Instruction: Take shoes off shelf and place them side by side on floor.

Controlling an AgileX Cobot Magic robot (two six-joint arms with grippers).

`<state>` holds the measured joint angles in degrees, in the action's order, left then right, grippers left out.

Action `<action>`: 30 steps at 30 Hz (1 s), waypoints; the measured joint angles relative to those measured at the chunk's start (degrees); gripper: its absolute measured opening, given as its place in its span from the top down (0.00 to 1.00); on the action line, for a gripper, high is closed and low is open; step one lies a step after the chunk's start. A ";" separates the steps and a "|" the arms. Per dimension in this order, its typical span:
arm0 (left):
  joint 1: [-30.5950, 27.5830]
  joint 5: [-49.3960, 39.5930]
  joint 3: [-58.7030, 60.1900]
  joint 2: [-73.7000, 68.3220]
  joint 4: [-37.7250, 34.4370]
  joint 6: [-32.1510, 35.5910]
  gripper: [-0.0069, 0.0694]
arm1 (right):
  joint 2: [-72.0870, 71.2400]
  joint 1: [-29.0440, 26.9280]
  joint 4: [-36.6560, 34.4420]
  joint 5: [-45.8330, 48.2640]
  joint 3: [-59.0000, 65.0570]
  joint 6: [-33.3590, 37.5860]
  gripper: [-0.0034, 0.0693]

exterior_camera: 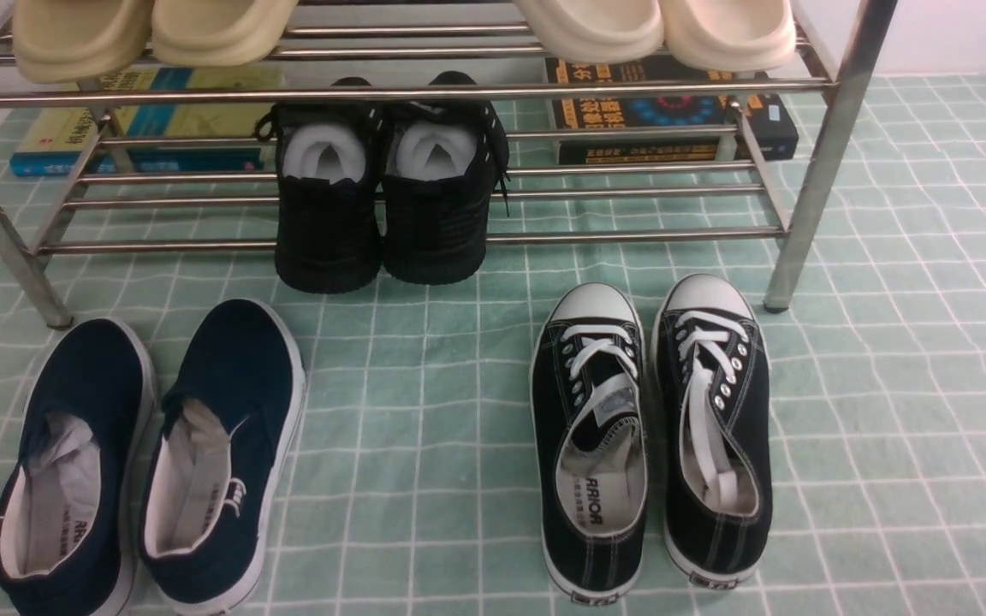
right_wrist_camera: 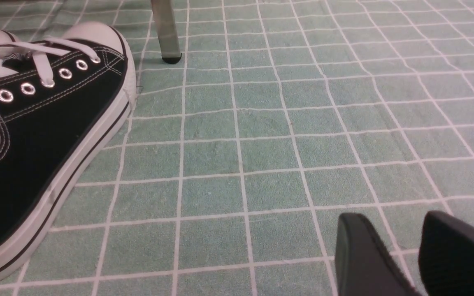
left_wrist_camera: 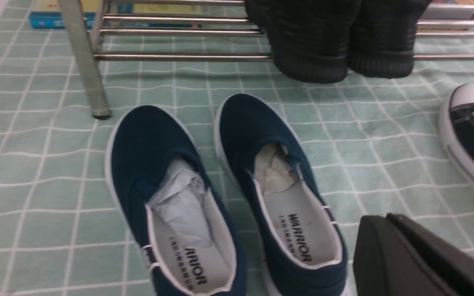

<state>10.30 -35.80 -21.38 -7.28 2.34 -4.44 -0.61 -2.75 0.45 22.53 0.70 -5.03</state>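
Two navy shoes (exterior_camera: 146,462) lie side by side on the floor (exterior_camera: 424,445), near left, just in front of the shelf's (exterior_camera: 424,239) left leg. Both point toward the shelf, long axes running near to far, toes leaning slightly right. Each has crumpled white paper in its toe end.

Two black lace-up sneakers (exterior_camera: 651,432) sit side by side on the floor at right, toes also toward the shelf. Two all-black shoes (exterior_camera: 386,205) rest on the shelf's lower bars, centre, heels overhanging the front bar, each stuffed with white paper. On the top tier sit four cream slippers (exterior_camera: 407,30), two at left and two at right. Two books lie on the floor behind the shelf, a blue and yellow book (exterior_camera: 146,120) at left and a black book (exterior_camera: 673,115) at right.

The left hand (left_wrist_camera: 385,250) hovers near the right navy shoe's heel, fingers together, empty. The right hand (right_wrist_camera: 397,250) hangs over bare floor right of the sneakers, its fingers apart with floor showing between them, holding nothing.
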 joint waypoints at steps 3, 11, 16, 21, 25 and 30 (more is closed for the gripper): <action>0.00 -0.47 0.00 0.00 1.90 0.00 0.90 | 0.00 0.00 0.00 0.00 0.00 0.00 0.62; 0.00 -1.42 1.34 0.00 4.55 0.00 0.89 | 0.00 0.00 0.00 0.00 0.00 0.00 0.62; -0.65 2.71 6.24 0.29 2.50 0.00 0.88 | 0.00 0.00 0.00 0.00 0.00 0.00 0.62; -5.93 9.86 14.29 5.55 1.34 0.00 0.88 | 0.00 0.00 0.00 0.00 0.00 0.00 0.62; -9.06 11.46 17.63 7.82 1.34 0.00 0.87 | 0.00 0.00 0.00 0.00 0.00 0.00 0.62; -9.34 12.31 21.24 7.89 1.98 0.00 0.86 | 0.00 0.00 0.00 0.00 0.00 0.00 0.62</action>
<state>0.96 -23.50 -0.14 0.61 4.32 -4.44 -0.61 -2.75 0.45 22.53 0.70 -5.03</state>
